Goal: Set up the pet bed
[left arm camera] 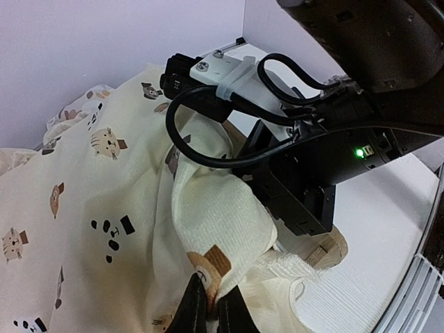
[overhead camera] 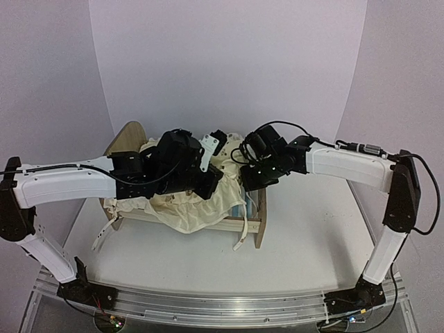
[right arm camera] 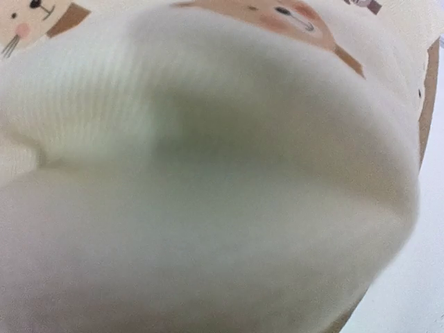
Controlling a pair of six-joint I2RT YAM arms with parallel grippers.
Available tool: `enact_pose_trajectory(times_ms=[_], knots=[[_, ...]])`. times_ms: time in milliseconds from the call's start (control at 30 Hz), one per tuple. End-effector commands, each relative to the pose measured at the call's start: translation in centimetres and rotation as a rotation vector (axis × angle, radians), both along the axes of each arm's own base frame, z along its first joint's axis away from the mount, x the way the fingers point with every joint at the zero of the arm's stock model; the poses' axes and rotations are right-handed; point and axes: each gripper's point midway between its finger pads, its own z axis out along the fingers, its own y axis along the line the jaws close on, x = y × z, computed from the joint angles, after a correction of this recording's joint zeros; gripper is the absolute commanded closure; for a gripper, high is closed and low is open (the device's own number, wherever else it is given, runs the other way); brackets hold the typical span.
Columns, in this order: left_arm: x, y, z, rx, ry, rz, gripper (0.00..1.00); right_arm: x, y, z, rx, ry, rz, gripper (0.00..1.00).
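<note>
I'm seating the cushion [left arm camera: 90,208] in the bed [overhead camera: 127,137], left gripper [left arm camera: 214,305] pinching it, right gripper [overhead camera: 250,179] clenched; next, flatten it.

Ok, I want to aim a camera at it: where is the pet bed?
Top view: the pet bed stands on the table, left of centre, headboard at its left end, with the cream animal-print cushion draped over it.

No legible text or labels anywhere
</note>
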Motion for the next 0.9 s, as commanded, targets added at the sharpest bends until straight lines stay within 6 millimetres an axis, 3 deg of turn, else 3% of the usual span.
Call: enact_pose_trajectory(times_ms=[0, 133, 300, 433, 567, 700, 867], knots=[[0.3, 0.6, 2.4, -0.046, -0.045, 0.028, 0.95, 0.7, -4.8, -3.0, -0.129, 0.129, -0.157, 1.0], [0.4, 0.3, 1.7, -0.043, -0.041, 0.028, 0.95, -0.6, -5.5, -2.8, -0.123, 0.166, -0.168, 1.0], [0.9, -0.4, 0.8, -0.02, -0.037, 0.029, 0.95, -2.6, -5.9, -0.4, -0.04, 0.182, -0.163, 1.0], [1.0, -0.6, 1.1, -0.024, -0.042, 0.03, 0.95, -4.4, -4.7, 1.8, 0.064, 0.212, -0.124, 1.0], [0.9, -0.6, 1.7, -0.041, -0.046, 0.024, 0.95, -5.2, -3.9, 2.7, 0.098, 0.22, -0.105, 1.0], [0.8, -0.4, 1.7, -0.046, -0.041, 0.023, 0.95, -5.0, -4.1, 1.8, 0.075, 0.229, -0.126, 1.0], [0.7, -0.3, 1.6, -0.048, -0.037, 0.025, 0.95, -4.8, -3.6, -1.4, 0.028, 0.296, -0.133, 1.0]])
